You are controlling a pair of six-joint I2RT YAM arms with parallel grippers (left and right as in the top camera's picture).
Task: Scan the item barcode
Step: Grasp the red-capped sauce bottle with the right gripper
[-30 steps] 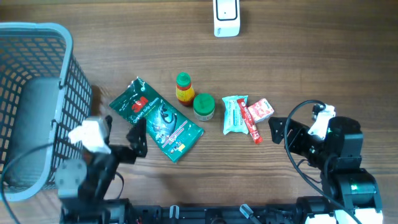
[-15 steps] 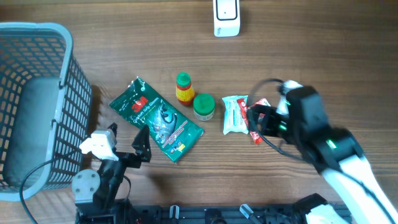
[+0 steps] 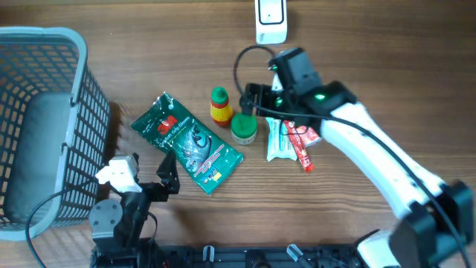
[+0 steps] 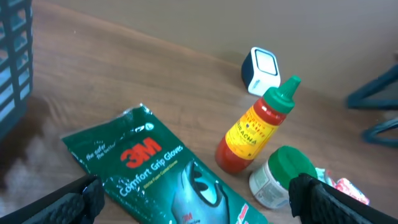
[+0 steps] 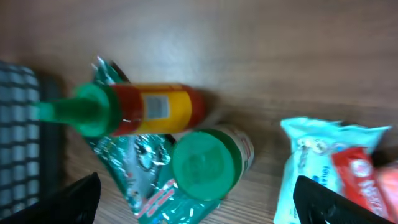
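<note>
- Your right gripper hangs over the middle of the surface with its jaws spread wide and nothing between them. In its wrist view, the sauce bottle and the jar lie below the gap.
- Your left gripper is raised at the near edge, also wide open and empty. It is just beside the near-left edge of the gloves pack.
- The sauce bottle stands upright with a green nozzle cap and a red body. On its yellow label you can make out what looks like "SRIRACHA" in the left wrist view.
- The jar has a green lid and stands just beside the bottle. You cannot read its label.
- The gloves pack lies flat to the left of the bottle. It is green and printed with a red "3M" and "Comfort Grip Gloves".
- A pale blue packet and a red packet lie right of the jar, partly under the right arm. Their print is too blurred to read.
- The scanner, a small white unit, stands at the far edge, well apart from the items.
- A blue-grey basket fills the left side.
</note>
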